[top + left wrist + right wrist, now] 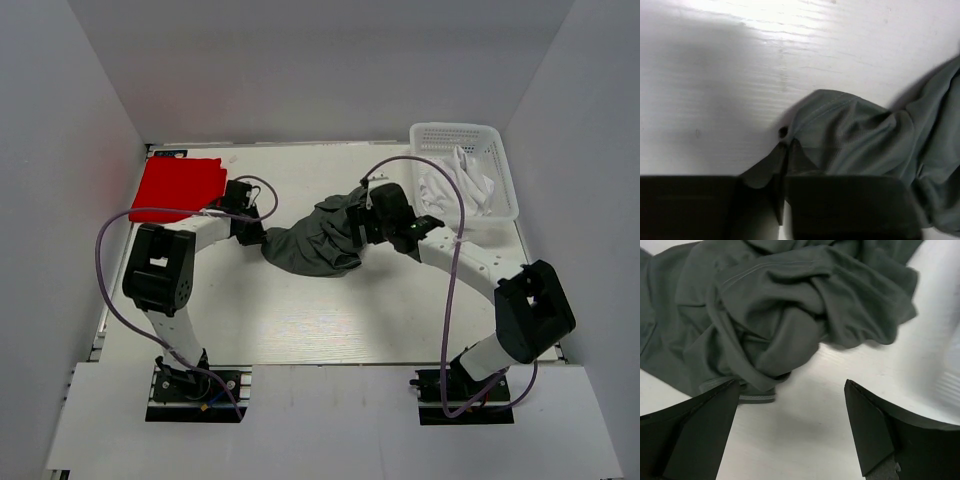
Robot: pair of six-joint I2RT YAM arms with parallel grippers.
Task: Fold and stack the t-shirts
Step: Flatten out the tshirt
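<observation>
Dark grey t-shirt (315, 240): the left wrist and top views show us the left tool (781, 187) pinching its edge; right tool (791, 387) spread wide.

R gripper (791, 386) spread wide by crumpled dk grey t-shirt (775, 315) (finger maybe touching hem).

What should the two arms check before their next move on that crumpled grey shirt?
1. Left gripper has hold of the grey shirt: ok, a fold of cloth is pinched between its fingers.
2. Right gripper is ready to grab: ok, jaws wide apart, nothing in them.
3. Right gripper is lined up on a shirt edge: cannot tell, mostly bare table shows between its jaws.
4. Grey shirt lies flat for folding: not ok, it is bunched in a heap.
5. Red shirt is out of the way: ok, folded at the far left corner.
6. White shirt is out of the way: ok, inside the basket.
</observation>
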